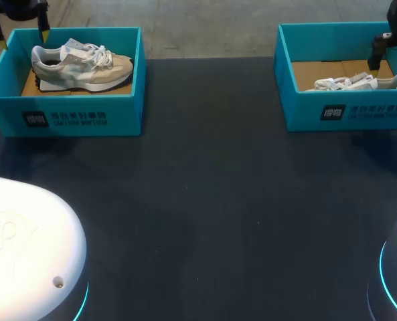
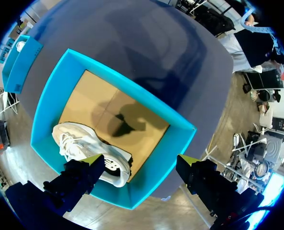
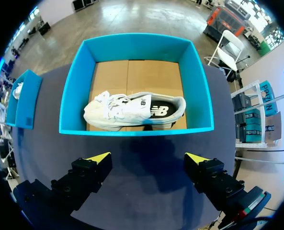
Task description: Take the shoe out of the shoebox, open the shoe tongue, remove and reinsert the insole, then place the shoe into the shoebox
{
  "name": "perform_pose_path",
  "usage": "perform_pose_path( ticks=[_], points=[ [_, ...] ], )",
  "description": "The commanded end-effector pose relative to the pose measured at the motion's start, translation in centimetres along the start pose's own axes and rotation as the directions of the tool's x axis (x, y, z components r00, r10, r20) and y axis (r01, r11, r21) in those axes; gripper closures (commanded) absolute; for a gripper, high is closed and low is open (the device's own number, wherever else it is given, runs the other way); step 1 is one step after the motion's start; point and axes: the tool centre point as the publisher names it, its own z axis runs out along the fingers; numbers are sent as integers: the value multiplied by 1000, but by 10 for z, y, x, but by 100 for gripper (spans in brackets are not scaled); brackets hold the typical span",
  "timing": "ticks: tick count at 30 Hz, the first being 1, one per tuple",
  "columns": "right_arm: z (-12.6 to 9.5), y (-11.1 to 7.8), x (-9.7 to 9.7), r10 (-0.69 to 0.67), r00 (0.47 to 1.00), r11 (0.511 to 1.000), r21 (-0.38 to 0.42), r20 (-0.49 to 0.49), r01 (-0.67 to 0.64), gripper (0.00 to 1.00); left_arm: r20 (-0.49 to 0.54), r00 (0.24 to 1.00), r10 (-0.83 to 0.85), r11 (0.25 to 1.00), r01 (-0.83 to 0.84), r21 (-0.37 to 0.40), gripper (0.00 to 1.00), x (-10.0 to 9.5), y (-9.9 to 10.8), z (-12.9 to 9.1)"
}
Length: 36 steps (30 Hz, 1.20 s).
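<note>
Two teal shoeboxes stand at the table's far side. The left shoebox (image 1: 77,117) holds a beige and grey sneaker (image 1: 81,65), upright, toe to the right. My left gripper (image 1: 19,33) hangs open above that box's far left corner. In the left wrist view the sneaker (image 2: 91,153) lies under one finger of the left gripper (image 2: 139,160). The right shoebox (image 1: 349,110) holds a white sneaker (image 1: 359,83). My right gripper (image 3: 149,158) is open and empty, above the table just short of this shoebox (image 3: 137,130), with the white sneaker (image 3: 132,111) ahead of it.
The dark table (image 1: 205,200) stretches wide and bare between and in front of the boxes. Two white robot bases (image 1: 24,247) sit at the near corners. Both boxes have brown cardboard floors (image 2: 103,110).
</note>
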Motion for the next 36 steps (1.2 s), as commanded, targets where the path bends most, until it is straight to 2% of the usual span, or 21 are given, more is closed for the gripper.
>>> perform_pose_path(
  ticks=[1,2,5,6,10,11,12,13,15,16,20,22,36],
  points=[
    [0,-1,0,1,1000,1000,-2,0,-1,0,-4,1000,1,1000,-1,1,0,0,1,-1],
    [0,-1,0,1,1000,1000,-2,0,-1,0,-4,1000,1,1000,-1,1,0,0,1,-1],
    [0,-1,0,1,1000,1000,-2,0,-1,0,-11,989,145,988,-145,-44,0,-4,13,1],
    [0,-1,0,1,1000,1000,-2,0,-1,0,11,985,171,985,-171,-11,0,-4,18,3],
    [0,-1,0,1,1000,1000,-2,0,-1,0,12,951,309,950,-309,-47,0,-9,38,13],
    [0,-1,0,1,1000,1000,-2,0,-1,0,34,944,329,944,-328,-20,0,-10,42,15],
    [0,-1,0,1,1000,1000,-2,0,-1,0,39,937,347,937,-345,-49,0,-12,47,16],
    [0,-1,0,1,1000,1000,-2,0,-1,0,33,925,378,926,-378,-23,0,-13,49,18],
    [0,-1,0,1,1000,1000,-2,0,-1,0,13,915,402,915,-401,-43,0,-18,56,19],
    [0,-1,0,1,1000,1000,-2,0,-1,0,28,904,426,905,-425,-20,0,-21,58,20],
    [0,-1,0,1,1000,1000,-2,0,-1,0,67,884,463,886,-462,-20,0,-31,68,22],
    [0,-1,0,1,1000,1000,-2,0,-1,0,42,886,462,887,-461,-27,0,-37,71,23],
    [0,-1,0,1,1000,1000,-2,0,-1,0,42,886,462,887,-461,-27,0,-37,71,23]
  ],
)
